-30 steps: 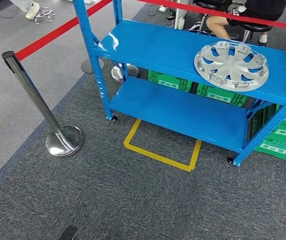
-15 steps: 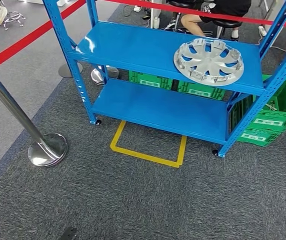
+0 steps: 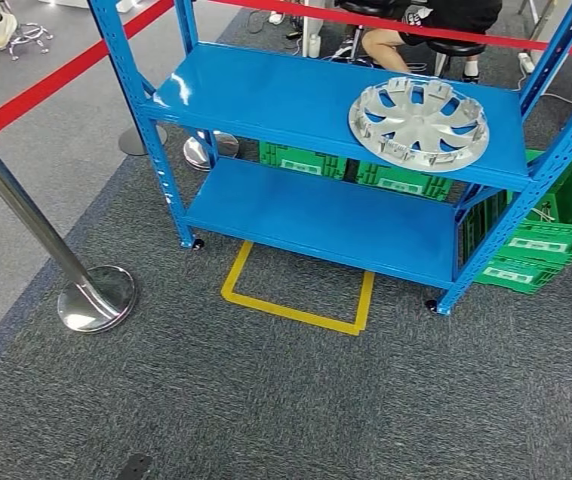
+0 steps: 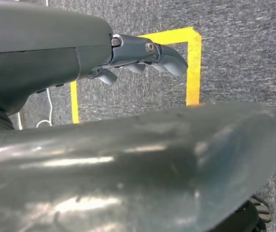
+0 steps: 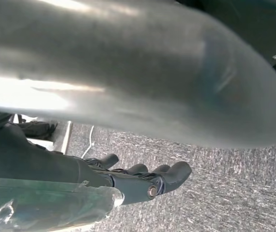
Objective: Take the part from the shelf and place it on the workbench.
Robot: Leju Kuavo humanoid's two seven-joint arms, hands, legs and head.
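A silver wheel cover (image 3: 418, 122) lies flat on the top board of a blue metal shelf (image 3: 283, 95), toward its right end. The shelf stands a few steps ahead of me on grey carpet. My left hand (image 4: 144, 55) hangs over the carpet near a yellow tape outline, its fingers loosely extended with nothing in them. My right hand (image 5: 147, 180) also hangs above the carpet, fingers stretched out and holding nothing. Both hands are far from the wheel cover.
A yellow tape rectangle (image 3: 296, 293) marks the floor before the shelf. Green crates (image 3: 551, 225) sit behind and right of it. A chrome stanchion (image 3: 90, 295) with red belt (image 3: 56, 80) stands at left. A seated person's legs (image 3: 389, 45) are behind the shelf.
The whole view has shifted from a second ago: the shelf now sits further left and more centred, so the camera has moved. Since half a second ago almost nothing differs.
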